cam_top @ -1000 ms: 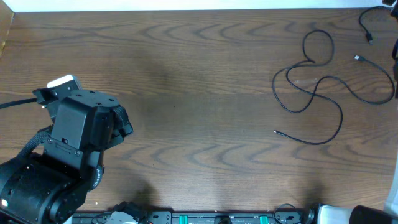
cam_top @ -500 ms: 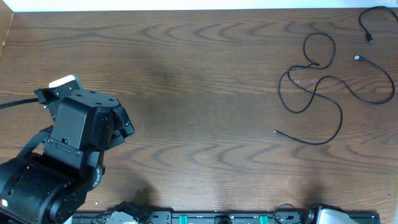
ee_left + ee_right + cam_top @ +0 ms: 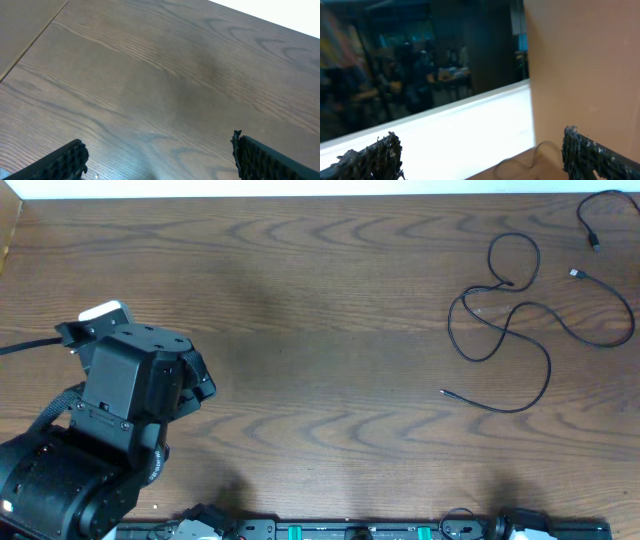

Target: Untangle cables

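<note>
The right arm's pale bulk has left the overhead's lower right corner. Thin black looped cables (image 3: 505, 320) lie far right on the brown wooden surface (image 3: 330, 330), one cut off. Wrist views alone show left tool (image 3: 160, 152) and right tool (image 3: 480, 150) released, empty.

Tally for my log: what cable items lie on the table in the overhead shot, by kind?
Looped black cable bunch: 1
Separate black cable at the far right edge: 1
Total: 2

Overhead evenly lit, cables (image 3: 500, 281) crisp; right wrist blurred, dim, white glare.
</note>
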Controlling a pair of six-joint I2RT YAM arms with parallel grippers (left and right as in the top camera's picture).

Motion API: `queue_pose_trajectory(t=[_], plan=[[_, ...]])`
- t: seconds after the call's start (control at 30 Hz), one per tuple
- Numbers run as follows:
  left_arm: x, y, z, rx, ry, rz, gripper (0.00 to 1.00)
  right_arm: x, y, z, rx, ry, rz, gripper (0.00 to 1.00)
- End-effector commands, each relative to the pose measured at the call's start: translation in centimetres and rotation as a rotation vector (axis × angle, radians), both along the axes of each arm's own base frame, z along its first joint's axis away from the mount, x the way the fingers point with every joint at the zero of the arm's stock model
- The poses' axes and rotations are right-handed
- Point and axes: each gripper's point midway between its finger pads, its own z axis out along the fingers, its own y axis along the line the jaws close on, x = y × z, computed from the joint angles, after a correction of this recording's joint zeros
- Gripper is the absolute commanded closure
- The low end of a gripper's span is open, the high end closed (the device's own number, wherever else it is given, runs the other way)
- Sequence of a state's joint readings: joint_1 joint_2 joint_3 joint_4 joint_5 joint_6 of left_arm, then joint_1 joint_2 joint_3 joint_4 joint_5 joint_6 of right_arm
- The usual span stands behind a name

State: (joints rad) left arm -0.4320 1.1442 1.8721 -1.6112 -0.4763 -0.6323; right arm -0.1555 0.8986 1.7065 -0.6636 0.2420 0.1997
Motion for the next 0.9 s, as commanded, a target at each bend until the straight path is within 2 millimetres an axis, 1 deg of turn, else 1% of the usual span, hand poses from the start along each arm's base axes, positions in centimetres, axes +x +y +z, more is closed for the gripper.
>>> queue_pose_trajectory(t=[0.0, 0.13, 0.27, 0.57, 0.6, 0.67, 0.73, 0.8, 0.87], plan=[[-1.3, 0.8, -1.0, 0.034, 0.072, 0.015, 0.05, -2.9, 1.7, 0.5, 0.15, -0.103, 0.1, 0.01], [-1.3, 0.8, -1.0, 0.034, 0.072, 0.015, 0.05, -6.8, 4.2, 0.8, 0.149, -0.172, 0.224, 0.01], [-1.3, 0.8, -1.0, 0.034, 0.072, 0.015, 0.05, -11.3, 5.0, 1.1, 0.12, -0.274, 0.243, 0.01], [-1.3, 0.8, -1.0, 0.034, 0.072, 0.015, 0.05, -23.9, 6.6, 1.1, 0.046, -0.569, 0.257, 0.01], [-1.3, 0.8, -1.0, 0.034, 0.072, 0.015, 0.05, -25.1, 6.7, 1.0, 0.039, -0.594, 0.258, 0.01], [-1.3, 0.8, -1.0, 0.034, 0.072, 0.015, 0.05, -27.0, 7.0, 0.7, 0.029, -0.634, 0.263, 0.01], [-1.3, 0.8, -1.0, 0.034, 0.072, 0.015, 0.05, -28.5, 7.1, 0.4, 0.023, -0.663, 0.273, 0.01], [-1.3, 0.8, -1.0, 0.033, 0.072, 0.015, 0.05, -29.4, 7.1, 0.4, 0.006, -0.68, 0.278, 0.01], [-1.3, 0.8, -1.0, 0.034, 0.072, 0.015, 0.05, -29.9, 7.0, 0.3, -0.005, -0.69, 0.274, 0.01]])
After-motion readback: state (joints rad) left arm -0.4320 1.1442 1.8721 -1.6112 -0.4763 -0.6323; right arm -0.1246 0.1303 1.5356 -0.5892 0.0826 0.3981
